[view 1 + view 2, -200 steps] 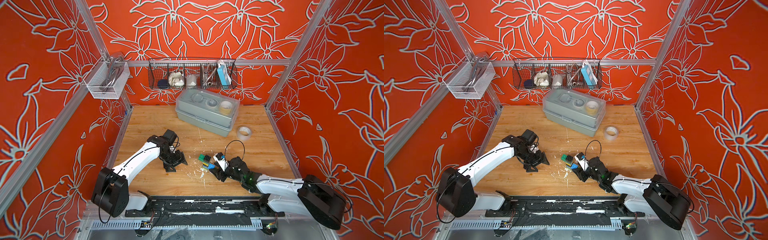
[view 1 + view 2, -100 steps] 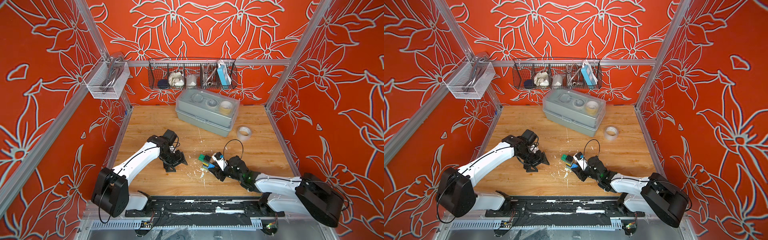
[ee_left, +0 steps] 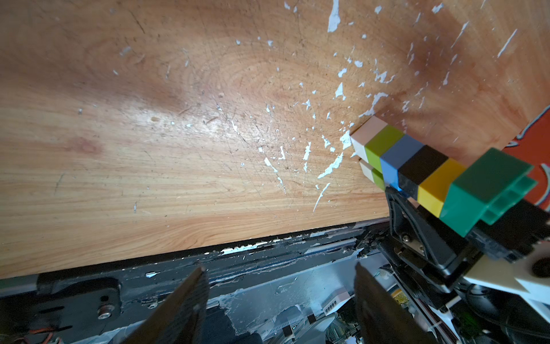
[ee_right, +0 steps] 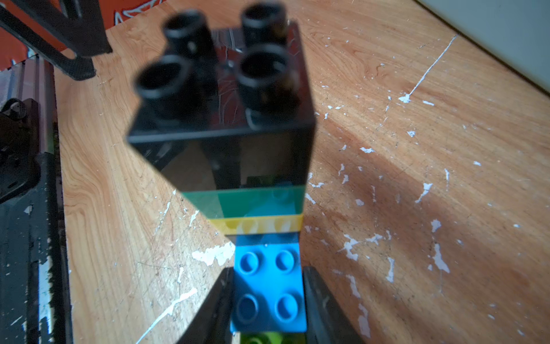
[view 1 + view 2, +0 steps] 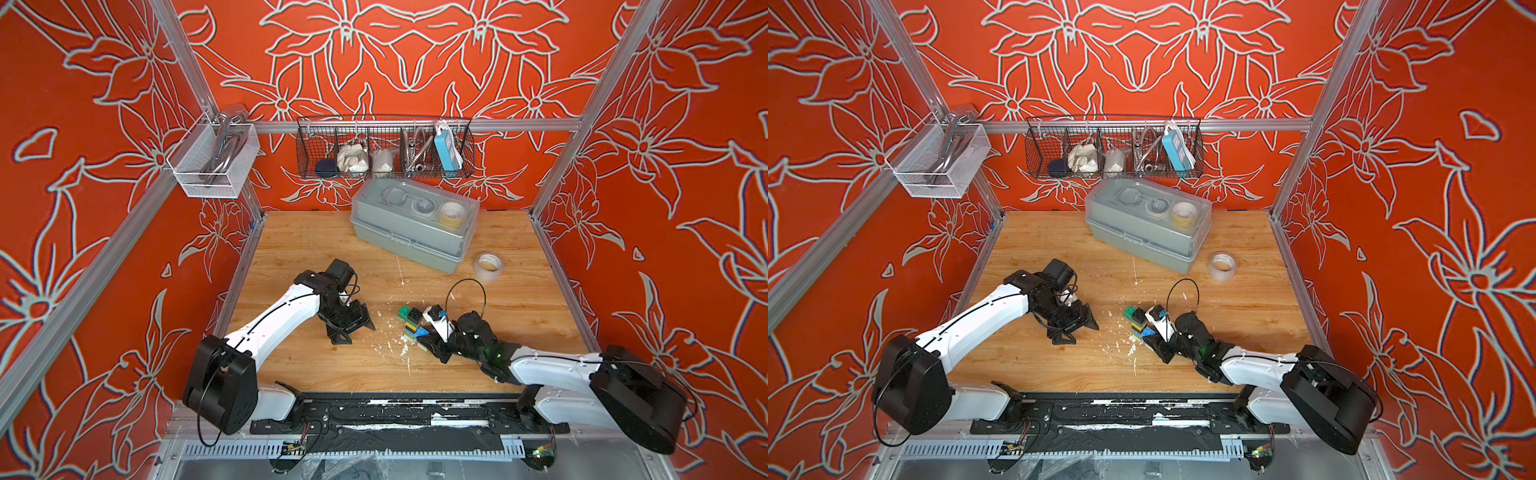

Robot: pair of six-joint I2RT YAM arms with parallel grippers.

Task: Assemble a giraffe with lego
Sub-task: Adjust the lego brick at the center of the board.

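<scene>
Setting: a booth of orange walls with white flower outlines is closed around a wooden worktop (image 5: 324,365), which is scattered with white flecks.
Front rail: a black base rail (image 5: 374,415) is laid along the nearest edge, and both arms are mounted on it.
Right fingers: the right fingers (image 4: 323,303) are closed on the figure's blue body, one pressed to each side, as shown in the right wrist view.
Giraffe: the giraffe (image 5: 411,326) is stood in the nearer half of the worktop, right of the middle. White feet are set on the wood, followed by lime, blue, black, yellow, a dark green brick and a black one on top.
Left fingers: the left fingers (image 3: 187,300) are spread apart with nothing between them. They are pointed down over the wood, well apart from the figure; the wood is not touched.
Tape roll: a clear tape roll (image 5: 489,266) is laid flat farther back, just beside the box.
Box: a grey lidded box (image 5: 409,237) is set at an angle near the rear wall.
Baskets: a black wire basket (image 5: 382,149) is hung on the rear wall, and a white mesh basket (image 5: 212,166) on the left wall.
</scene>
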